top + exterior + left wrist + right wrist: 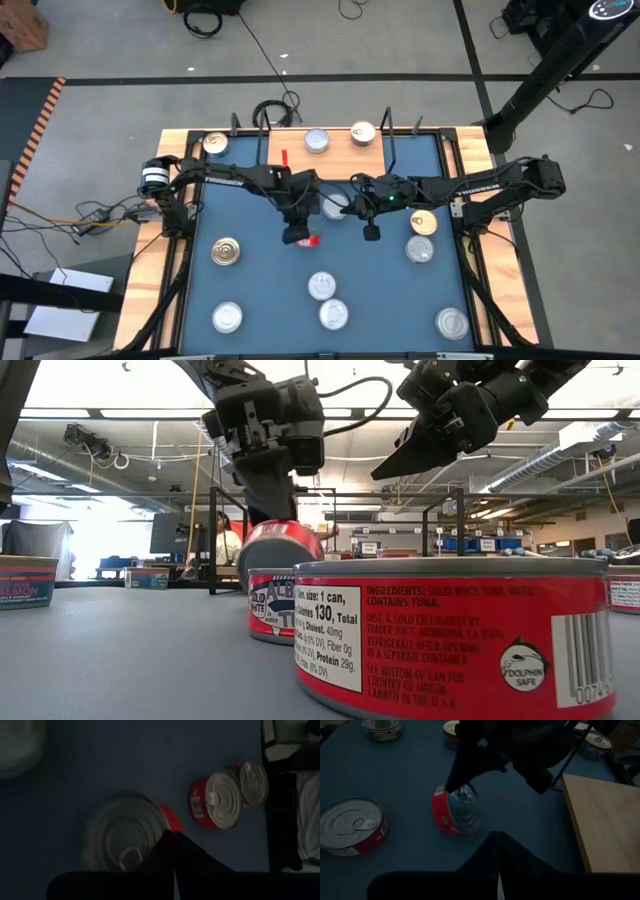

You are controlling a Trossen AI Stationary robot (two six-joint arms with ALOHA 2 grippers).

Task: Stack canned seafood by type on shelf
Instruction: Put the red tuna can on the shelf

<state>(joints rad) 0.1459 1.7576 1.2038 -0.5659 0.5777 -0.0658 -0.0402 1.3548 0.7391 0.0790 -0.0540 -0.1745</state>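
Observation:
A red-sided can [451, 815] stands tilted near the table's middle, its silver lid [122, 832] turned toward both wrist cameras. My left gripper [300, 234] is shut at its upper rim. My right gripper [371, 232] hangs shut in the air just to the can's right, touching nothing. Two cans [317, 140] [362, 133] stand on the wooden shelf [340, 148] at the far edge. Several more cans lie about the blue table, among them two close together [321, 286] [333, 314] near the front. My left gripper comes down at a slant from the table's left, its shut fingertips [454, 784] against the upper rim [456, 791] of the tilted can's lid, beside the pull tab. Whether they pinch the rim or only press on it, I cannot tell. The can's lower edge [445, 827] looks set on the table.
Cans stand at the left [226, 252], front left [228, 318], front right [452, 322] and right [424, 222] [420, 250]; one [335, 207] sits between the two arms. Black wire uprights [388, 125] rise at the shelf's ends. A can [215, 145] stands at the far left corner.

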